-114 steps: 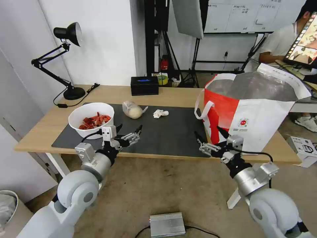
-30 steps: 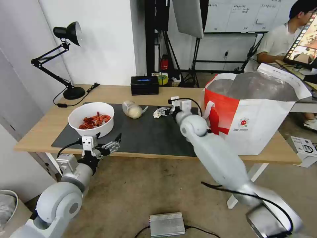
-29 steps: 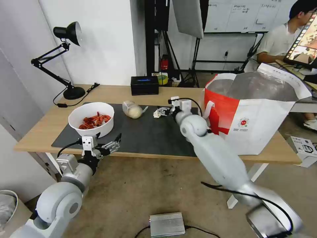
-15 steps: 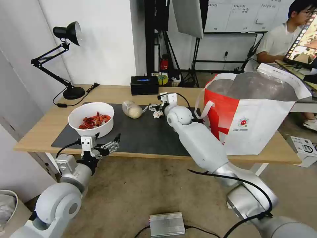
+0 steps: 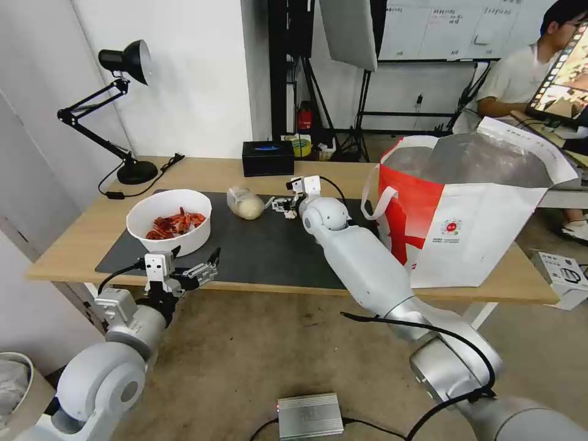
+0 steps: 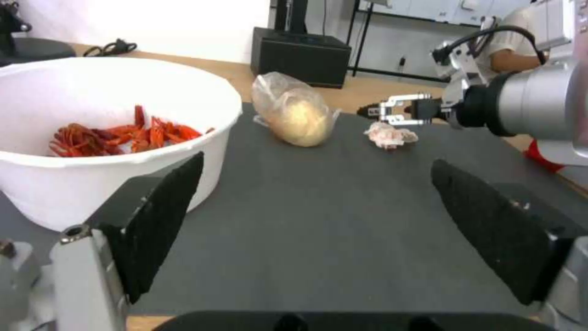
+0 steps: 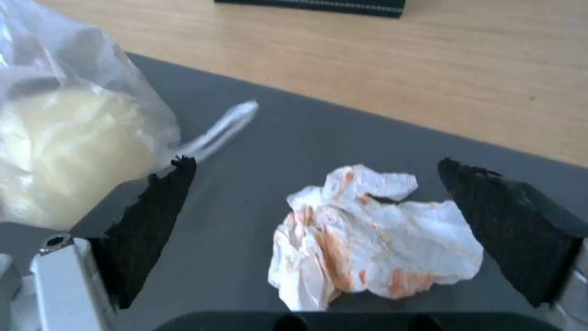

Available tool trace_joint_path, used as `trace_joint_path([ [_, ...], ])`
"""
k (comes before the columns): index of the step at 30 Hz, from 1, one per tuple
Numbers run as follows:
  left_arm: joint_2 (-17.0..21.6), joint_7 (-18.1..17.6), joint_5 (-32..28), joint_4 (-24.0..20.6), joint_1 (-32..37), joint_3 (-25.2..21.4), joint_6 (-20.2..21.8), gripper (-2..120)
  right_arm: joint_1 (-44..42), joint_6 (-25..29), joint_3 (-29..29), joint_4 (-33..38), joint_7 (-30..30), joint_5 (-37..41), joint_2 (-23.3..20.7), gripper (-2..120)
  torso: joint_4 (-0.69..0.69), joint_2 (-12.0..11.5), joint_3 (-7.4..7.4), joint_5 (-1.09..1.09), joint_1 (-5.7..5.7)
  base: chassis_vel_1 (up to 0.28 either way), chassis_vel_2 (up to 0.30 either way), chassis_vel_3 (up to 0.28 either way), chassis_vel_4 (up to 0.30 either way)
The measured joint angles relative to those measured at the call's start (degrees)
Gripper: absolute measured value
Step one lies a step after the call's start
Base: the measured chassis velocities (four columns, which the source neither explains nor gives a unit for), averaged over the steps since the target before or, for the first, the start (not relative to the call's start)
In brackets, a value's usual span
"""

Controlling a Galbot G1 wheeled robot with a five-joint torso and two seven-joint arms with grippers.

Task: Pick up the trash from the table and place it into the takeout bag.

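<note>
While my left gripper [image 5: 197,262] waits spread at the table's [image 5: 73,245] near edge, I see my right gripper [image 7: 319,216] spread around the crumpled tissue [image 7: 374,239] on the mat [image 5: 275,251], beside the knotted bag [image 5: 245,203].

The head camera looks down from above the counter [image 5: 86,226] edge toward twelve o'clock. The right wrist camera sits low and close, the left farther off, both sharing the crumpled tissue [image 6: 391,136] [image 7: 367,239].
</note>
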Motion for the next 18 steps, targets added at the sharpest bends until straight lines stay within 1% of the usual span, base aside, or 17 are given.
trace_joint_path([
  [15,-0.46,0.04,0.21,-0.11,0.26,0.16,-0.19,100,-0.97,-0.07,1.13,-2.20,-0.94,0.09,0.36,100,0.00,0.00,0.00,0.00,0.00,0.000,0.000,0.000,0.000],
  [16,-0.46,0.06,0.26,-0.11,0.34,0.16,-0.39,100,-0.98,-0.08,1.28,-2.48,-0.94,0.09,0.45,98,0.00,0.00,0.00,0.00,0.00,0.000,0.000,0.000,0.000],
  [18,-0.45,0.08,0.39,-0.11,0.47,0.11,-1.00,100,-0.98,-0.08,1.51,-2.80,-0.95,0.10,0.61,89,0.00,0.00,0.00,0.00,0.00,0.000,0.000,0.000,0.000],
])
